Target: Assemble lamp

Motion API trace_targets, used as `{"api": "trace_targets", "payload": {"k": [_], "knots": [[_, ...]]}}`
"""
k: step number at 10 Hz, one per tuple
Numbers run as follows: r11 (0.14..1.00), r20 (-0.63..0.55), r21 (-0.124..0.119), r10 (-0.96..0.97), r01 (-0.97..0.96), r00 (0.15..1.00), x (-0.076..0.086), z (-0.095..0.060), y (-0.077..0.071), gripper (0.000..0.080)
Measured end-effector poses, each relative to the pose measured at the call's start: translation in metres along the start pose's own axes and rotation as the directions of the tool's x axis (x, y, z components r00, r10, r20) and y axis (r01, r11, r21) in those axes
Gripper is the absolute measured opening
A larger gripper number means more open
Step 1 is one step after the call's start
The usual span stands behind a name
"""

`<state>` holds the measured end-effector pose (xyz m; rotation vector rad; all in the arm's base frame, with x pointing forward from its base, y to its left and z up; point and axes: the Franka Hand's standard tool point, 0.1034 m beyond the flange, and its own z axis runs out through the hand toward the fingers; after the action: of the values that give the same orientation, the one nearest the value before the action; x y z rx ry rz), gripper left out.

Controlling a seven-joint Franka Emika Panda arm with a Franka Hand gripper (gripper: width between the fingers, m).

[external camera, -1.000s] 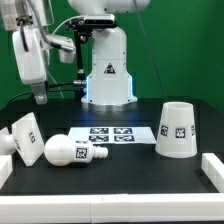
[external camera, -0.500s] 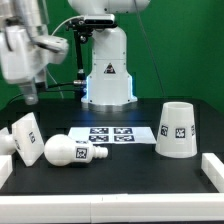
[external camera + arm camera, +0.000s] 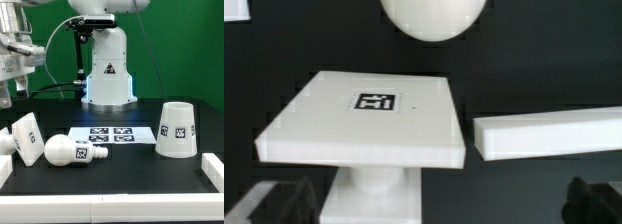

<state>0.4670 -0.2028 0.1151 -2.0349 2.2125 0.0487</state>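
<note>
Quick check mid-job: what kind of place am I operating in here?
Likely a robotics lab bench: green backdrop, black table carrying a marker board, and a tagged white shade.

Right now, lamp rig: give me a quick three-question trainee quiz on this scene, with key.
1. True or false: the shade stands with its wide end down.
2. Which lies closest to the base block? A: bulb. B: shade. C: marker board.
3. Fill in: in the wrist view, the gripper fingers are ___, with nothing held.
Key: 1 true; 2 A; 3 open.
</note>
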Motion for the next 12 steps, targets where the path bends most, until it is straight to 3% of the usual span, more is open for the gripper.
{"api": "trace_targets", "payload": {"k": [1,2,4,12], "knots": [[1.000,0.006,0.004,0.000,0.000,1.000,0.002,0.003,0.001,0.0700],[0.998,0.032,0.031,0.052,-0.053,0.998,0.014,0.010,0.007,0.0700],[0.997,0.034,0.039,0.067,-0.069,0.997,0.030,0.021,0.018,0.0700],[0.999,0.019,-0.039,0.029,-0.028,0.999,0.021,0.063,0.035,0.0700]]}}
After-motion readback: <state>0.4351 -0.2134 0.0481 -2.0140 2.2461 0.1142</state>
